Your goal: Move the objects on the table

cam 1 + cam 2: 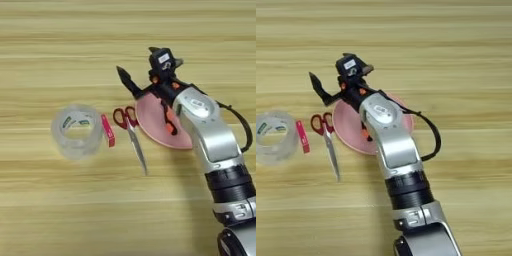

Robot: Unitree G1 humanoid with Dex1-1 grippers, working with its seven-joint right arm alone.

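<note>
A pale, striped wooden worktop [60, 210] fills the scene as the robot's right arm reaches in from five o'clock over a pink oval plate [150, 122].

The fingers [150, 65] stand spread and released, grasping nothing, one tip at the plate's ten o'clock rim, the other above its far edge. Orange-and-black pliers [170, 120] lie on the plate directly beneath the wrist, toward five o'clock from the fingertips, their long axis running roughly twelve to six, mostly hidden by the forearm. At the plate's nine o'clock, just beside it, red-handled scissors [131, 131] point blades toward five o'clock; farther out at nine lie a small pink-red flat bar [108, 131] and, touching it, a wide clear tape roll [77, 131].
</note>
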